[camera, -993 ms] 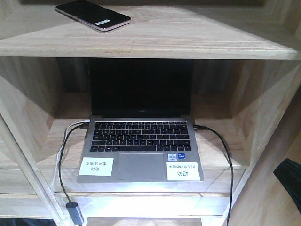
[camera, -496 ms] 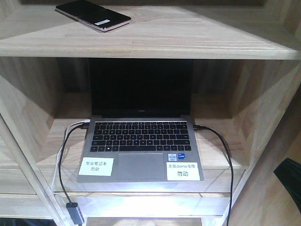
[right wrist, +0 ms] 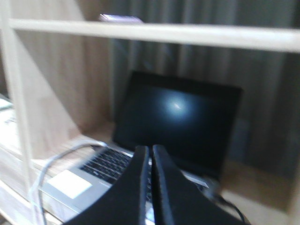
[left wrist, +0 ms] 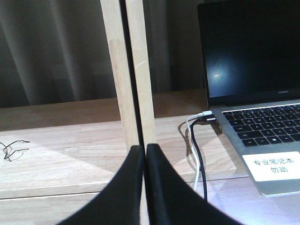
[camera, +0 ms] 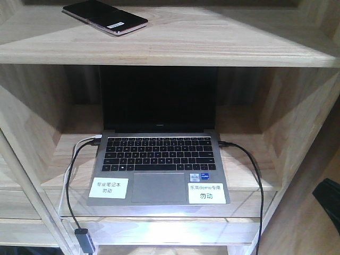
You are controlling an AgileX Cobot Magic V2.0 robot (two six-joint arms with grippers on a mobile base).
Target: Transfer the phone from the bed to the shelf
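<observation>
The phone (camera: 104,17) lies flat on the top board of the shelf (camera: 212,45), above and to the left of the laptop (camera: 158,159), with nothing touching it. The laptop sits open with a dark screen in the compartment one level below, two white labels on its palm rest and cables (camera: 71,180) plugged into both sides. The left gripper (left wrist: 145,154) hangs left of the laptop, before an upright wooden post (left wrist: 129,70), jaws pressed together and empty. The right gripper (right wrist: 150,154) faces the laptop, jaws likewise closed on nothing; its view is blurred, and a pale strip on the board above is probably the phone's edge.
</observation>
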